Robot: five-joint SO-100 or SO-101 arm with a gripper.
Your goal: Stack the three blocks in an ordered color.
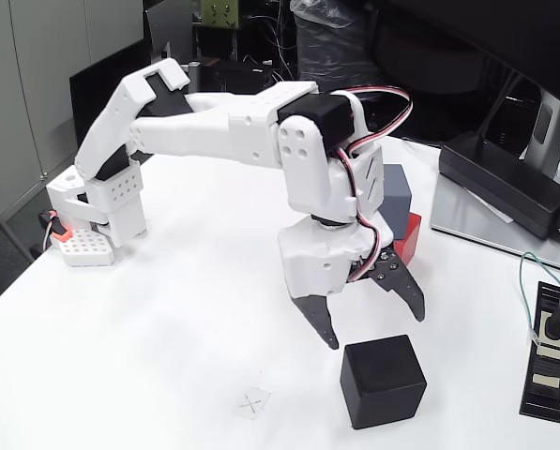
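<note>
Gripper (373, 330) spread, holding nothing, just above black block (383, 381), likely lining up a pick; grey block (396, 190) already atop red block (410, 238), far right.

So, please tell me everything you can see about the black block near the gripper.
The black block is a matte, plain cube with slightly rounded edges, looking like plastic or foam. It sits flat on the white table, near the front edge in the fixed view, turned a little so one corner faces the camera. Nothing rests on it. The open gripper hangs just above and behind it, apparently not touching. The grey and red blocks are farther back.
</note>
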